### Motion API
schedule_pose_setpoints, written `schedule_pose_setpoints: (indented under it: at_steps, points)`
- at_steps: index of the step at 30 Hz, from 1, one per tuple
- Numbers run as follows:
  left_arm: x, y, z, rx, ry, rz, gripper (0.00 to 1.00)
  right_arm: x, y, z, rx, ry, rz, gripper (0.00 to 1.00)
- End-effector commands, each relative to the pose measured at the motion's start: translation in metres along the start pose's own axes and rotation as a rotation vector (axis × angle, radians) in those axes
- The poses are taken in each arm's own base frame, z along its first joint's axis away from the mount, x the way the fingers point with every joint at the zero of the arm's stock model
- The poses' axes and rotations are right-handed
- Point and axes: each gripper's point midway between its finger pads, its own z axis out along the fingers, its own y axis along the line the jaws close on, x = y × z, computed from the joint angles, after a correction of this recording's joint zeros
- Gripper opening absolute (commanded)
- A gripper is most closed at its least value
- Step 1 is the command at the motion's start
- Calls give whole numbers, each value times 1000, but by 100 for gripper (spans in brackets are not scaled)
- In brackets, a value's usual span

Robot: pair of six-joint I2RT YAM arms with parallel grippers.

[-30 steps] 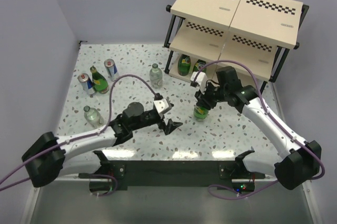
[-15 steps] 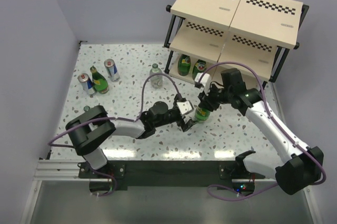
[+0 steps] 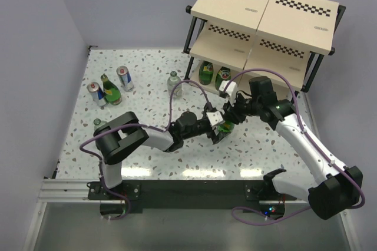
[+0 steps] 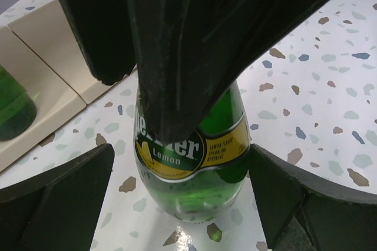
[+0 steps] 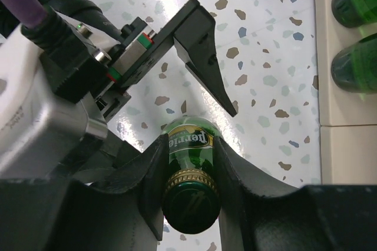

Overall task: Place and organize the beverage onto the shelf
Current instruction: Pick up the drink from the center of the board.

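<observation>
Your right jaws are clamped on the neck of a green glass bottle (image 5: 188, 145), one dark finger (image 5: 150, 186) on each side just under the gold-banded cap. Your left jaws stand spread wide, flanking the same bottle lower down at its rounded body. In the left wrist view a strip of speckled surface shows between the glass and one finger (image 4: 56, 201). The bottle is held upright with its base a little above the desk (image 3: 147, 80), near the front of the shelf (image 3: 265, 9) and well short of its bottom board.

The glass is glossy and translucent green, pear-shaped below a narrow neck, with a yellow and dark green label reading "Lemon". The desk is white terrazzo flecked with brown and grey chips. The shelf is a three-tier rack of black tube holding pale beige boards, each marked with a black checkered strip. Two more green bottles (image 3: 214, 74) stand side by side on the lowest board.

At the far left of the desk, two slim cans (image 3: 95, 93) stand beside another green bottle (image 3: 111, 89). One clear bottle (image 3: 174, 80) stands nearer the shelf, and another clear one (image 3: 100, 126) is half hidden by your left arm.
</observation>
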Motion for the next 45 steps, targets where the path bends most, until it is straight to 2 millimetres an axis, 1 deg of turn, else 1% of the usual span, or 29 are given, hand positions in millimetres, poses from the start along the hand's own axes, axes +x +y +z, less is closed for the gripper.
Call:
schedule_pose_setpoints:
  at_steps: [1, 10, 15, 19, 22, 26, 27, 28, 30, 31, 32, 35, 41, 45]
  points:
    - [-33, 1, 14, 9, -113, 18, 100, -45, -5, -13, 25, -166, -83, 0]
    - [-25, -4, 24, 39, -95, 0, 99, -44, -6, -13, 27, -168, -76, 0]
    - [-17, -6, 28, 52, -71, -13, 90, -44, -7, -12, 26, -169, -76, 0]
    - [-19, -7, 30, 58, -79, -23, 81, -43, -7, -12, 26, -168, -74, 0]
    - [-26, -8, 31, 62, -103, -35, 71, -44, -8, -13, 28, -169, -70, 0]
    - [-35, -9, 27, 64, -144, -47, 68, -44, -8, -13, 29, -173, -64, 0]
    - [-40, -9, 27, 66, -166, -43, 69, -44, -8, -12, 27, -173, -62, 0]
    - [-40, -10, 26, 70, -173, -42, 75, -44, -9, -13, 29, -174, -56, 0]
    - [-41, -11, 25, 72, -183, -39, 82, -44, -9, -13, 28, -176, -54, 0]
    - [-41, -13, 24, 79, -184, -65, 86, -44, -9, -13, 29, -178, -52, 0]
    - [-38, -13, 23, 80, -181, -66, 91, -44, -9, -13, 29, -178, -50, 0]
    - [-34, -14, 23, 79, -174, -67, 96, -44, -10, -14, 31, -181, -47, 0]
    - [-27, -13, 25, 72, -153, -65, 96, -44, -9, -14, 26, -183, -43, 0]
    - [-14, -13, 25, 67, -115, -68, 96, -44, -10, -14, 28, -182, -41, 0]
